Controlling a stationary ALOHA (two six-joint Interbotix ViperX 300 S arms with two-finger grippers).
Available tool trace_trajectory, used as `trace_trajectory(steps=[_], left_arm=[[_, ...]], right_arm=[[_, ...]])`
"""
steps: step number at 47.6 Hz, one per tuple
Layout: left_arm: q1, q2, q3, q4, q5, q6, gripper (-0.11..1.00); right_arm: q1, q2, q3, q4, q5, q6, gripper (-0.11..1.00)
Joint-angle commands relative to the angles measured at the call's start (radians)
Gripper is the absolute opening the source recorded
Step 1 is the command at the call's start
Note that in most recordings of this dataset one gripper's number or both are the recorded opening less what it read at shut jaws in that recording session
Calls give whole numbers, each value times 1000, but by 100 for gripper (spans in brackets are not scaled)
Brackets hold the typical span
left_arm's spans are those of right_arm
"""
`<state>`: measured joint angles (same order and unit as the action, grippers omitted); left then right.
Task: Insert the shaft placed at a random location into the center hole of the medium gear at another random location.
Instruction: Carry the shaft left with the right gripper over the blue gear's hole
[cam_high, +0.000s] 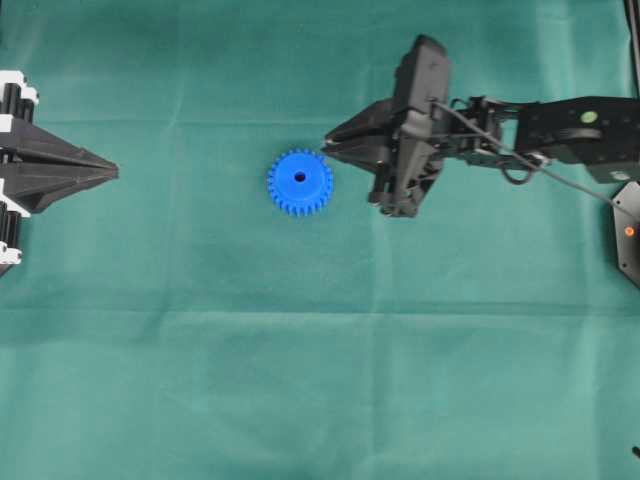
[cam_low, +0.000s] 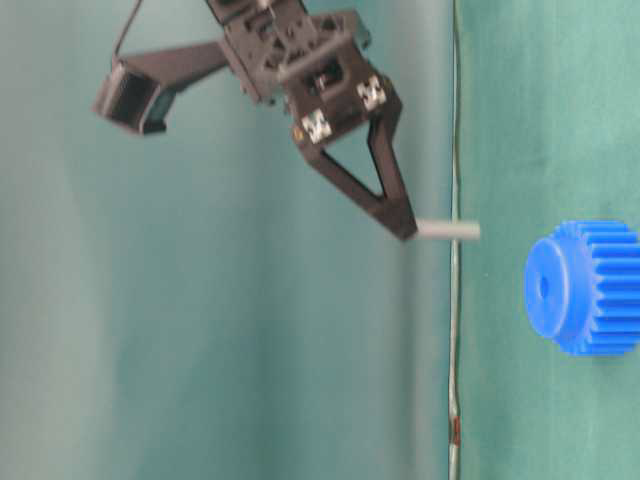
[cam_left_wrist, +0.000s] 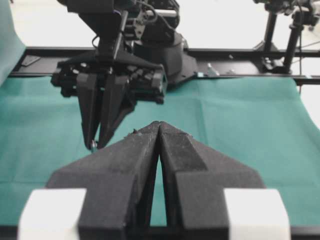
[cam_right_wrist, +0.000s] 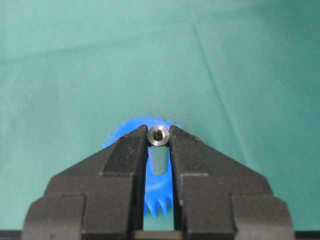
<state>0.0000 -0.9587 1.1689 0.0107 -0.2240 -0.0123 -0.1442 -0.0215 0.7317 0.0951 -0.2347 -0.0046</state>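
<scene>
The blue medium gear (cam_high: 300, 181) lies flat on the green cloth, its center hole (cam_high: 300, 178) facing up and open. My right gripper (cam_high: 326, 146) hovers just right of the gear, above the cloth, and is shut on the silvery shaft (cam_right_wrist: 158, 135). In the table-level view the shaft (cam_low: 447, 230) sticks out from the fingertips (cam_low: 404, 228) toward the cloth, short of the gear (cam_low: 585, 288) and off to the side of its hole (cam_low: 543, 287). In the right wrist view the gear (cam_right_wrist: 159, 195) shows behind the fingers. My left gripper (cam_high: 113, 172) is shut and empty at the far left.
A black box with a red light (cam_high: 628, 235) sits at the overhead view's right edge. The right arm (cam_high: 560, 135) stretches in from the right. A black rail (cam_left_wrist: 240, 52) runs along the cloth's far edge in the left wrist view.
</scene>
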Motion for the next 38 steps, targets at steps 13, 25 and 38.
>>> trace_trajectory(steps=[13, 25, 38], left_arm=[[2, 8, -17, 3, 11, -2, 0], [2, 8, -17, 3, 14, 0, 0], [2, 8, -17, 3, 14, -2, 0]], right_arm=[[12, 37, -98, -2, -17, -3, 13], [14, 64, -100, -2, -28, -3, 13], [12, 135, -100, 2, -81, -3, 13]])
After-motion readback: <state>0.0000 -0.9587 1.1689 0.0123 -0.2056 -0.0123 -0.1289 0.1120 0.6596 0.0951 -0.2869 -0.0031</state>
